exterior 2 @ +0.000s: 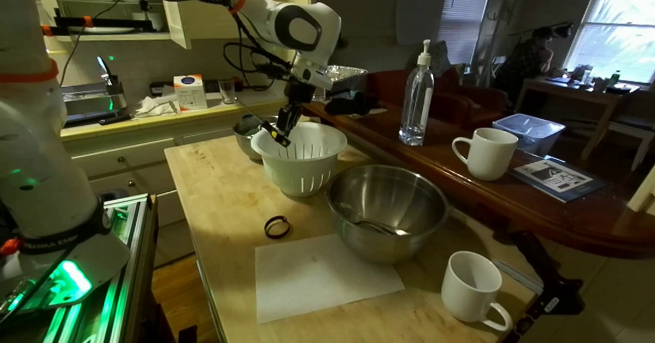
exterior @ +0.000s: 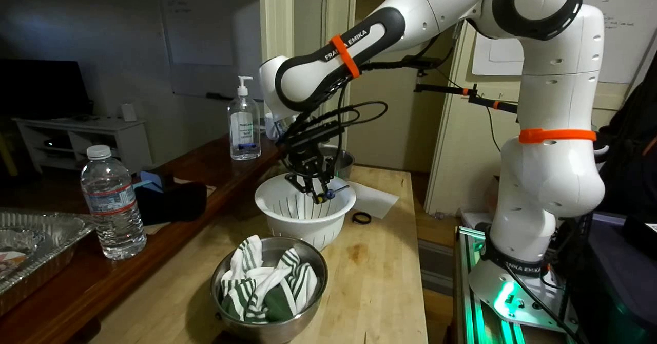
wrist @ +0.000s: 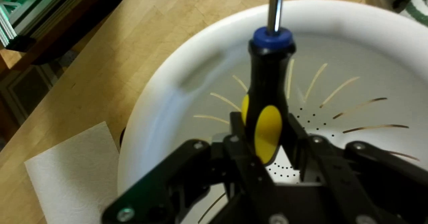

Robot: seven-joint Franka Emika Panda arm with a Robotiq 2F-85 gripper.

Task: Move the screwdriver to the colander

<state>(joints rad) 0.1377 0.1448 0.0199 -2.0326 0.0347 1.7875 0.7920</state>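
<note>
The white colander (exterior: 303,228) stands upright on the wooden table, and it shows in both exterior views (exterior 2: 302,176). Its rim and slotted inside fill much of the wrist view (wrist: 157,80). My gripper (exterior: 321,194) is over the colander's opening, shut on the handle of the screwdriver (wrist: 267,130). The handle is black with yellow patches and a blue collar. The steel shaft points outward past the colander's rim in the wrist view, its tip out of frame there. The screwdriver looks tilted in an exterior view (exterior 2: 276,135). Its exact height above the colander is hard to tell.
A steel bowl (exterior: 279,331) with green-and-white cloth stands beside the colander. Another steel bowl (exterior 2: 389,248) holds a metal utensil on the opposite side. A black ring (exterior 2: 277,228), white paper towel (exterior 2: 322,281) and mug (exterior 2: 468,292) lie nearby. A raised ledge carries bottles (exterior: 245,128).
</note>
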